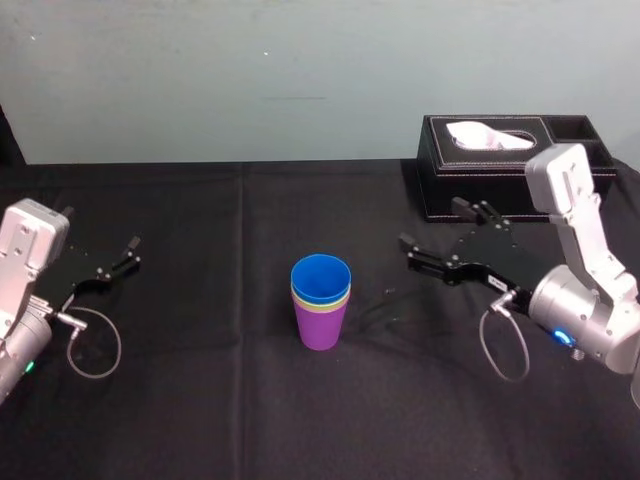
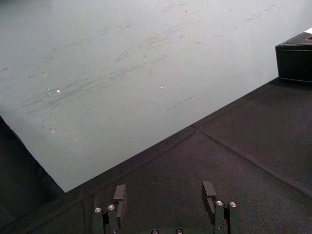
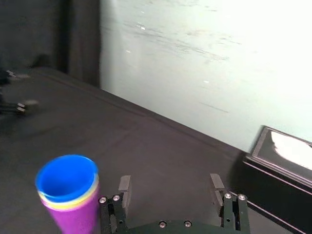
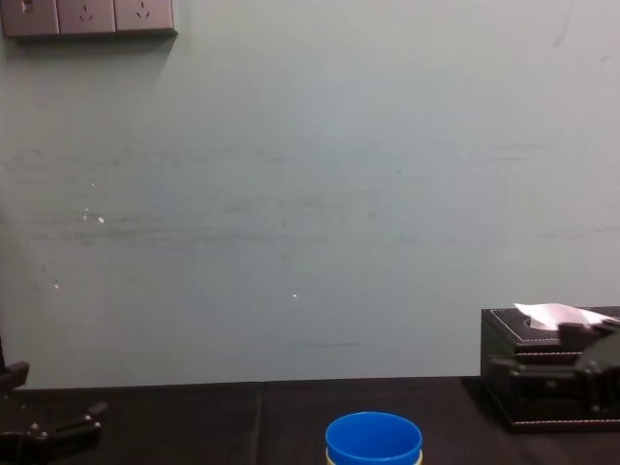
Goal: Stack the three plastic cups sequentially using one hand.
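We see the three cups nested into one stack near the middle of the table (image 1: 200, 400). The stack stands upright, its long axis vertical, mouths up and narrow bases down. The purple cup (image 1: 321, 330) is outermost and rests on the black cloth. The yellow-green cup (image 1: 322, 305) sits inside it and shows just a thin band below the top rim. The blue cup (image 1: 321, 277) sits inside that one, its rim the highest. Looking into its open mouth, we see only blue inner wall.

At the far right of the table stands a black tissue box (image 1: 515, 185) with a white tissue (image 1: 480, 135) poking from its top opening. A smaller compartment lies beside that opening, and we cannot tell what it holds.

The right gripper (image 1: 437, 228) is to the right of the stack and well apart from it, in front of the tissue box. Its grey-white arm comes in from the lower right with the wrist bent, so the black fingers point across toward the robot's left. The jaws are spread wide and grip nothing. In the right wrist view the stack stands beside one finger, outside the gap between them.

The left gripper (image 1: 100, 235) sits at the left side of the table, well apart from the cups. Its fingers are also spread wide and hold nothing. They face the pale wall (image 2: 122, 63) across bare black cloth.
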Tool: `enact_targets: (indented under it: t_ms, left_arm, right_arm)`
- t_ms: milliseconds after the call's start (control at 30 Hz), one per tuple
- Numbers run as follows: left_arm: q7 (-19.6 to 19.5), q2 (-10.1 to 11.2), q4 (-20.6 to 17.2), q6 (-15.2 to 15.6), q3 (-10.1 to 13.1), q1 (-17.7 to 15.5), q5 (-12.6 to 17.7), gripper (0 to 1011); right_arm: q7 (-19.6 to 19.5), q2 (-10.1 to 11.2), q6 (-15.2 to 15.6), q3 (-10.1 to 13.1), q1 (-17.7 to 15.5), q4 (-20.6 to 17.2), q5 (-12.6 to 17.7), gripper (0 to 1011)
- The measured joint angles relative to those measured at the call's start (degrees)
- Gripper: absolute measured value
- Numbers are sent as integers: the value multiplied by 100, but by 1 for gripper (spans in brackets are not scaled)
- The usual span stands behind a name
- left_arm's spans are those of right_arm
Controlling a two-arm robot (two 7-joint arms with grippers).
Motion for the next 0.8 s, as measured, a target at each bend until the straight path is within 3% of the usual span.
enact_targets:
  t_ms: [333, 800]
  left_arm:
    - [0, 0, 0, 0, 0, 0, 0, 1010]
    - [0, 0, 0, 0, 0, 0, 0, 1010]
  right_arm:
    - [-212, -100, -230, 157, -178, 325, -340, 1002]
    - [-216, -122, -272, 193, -205, 382, -361, 1002]
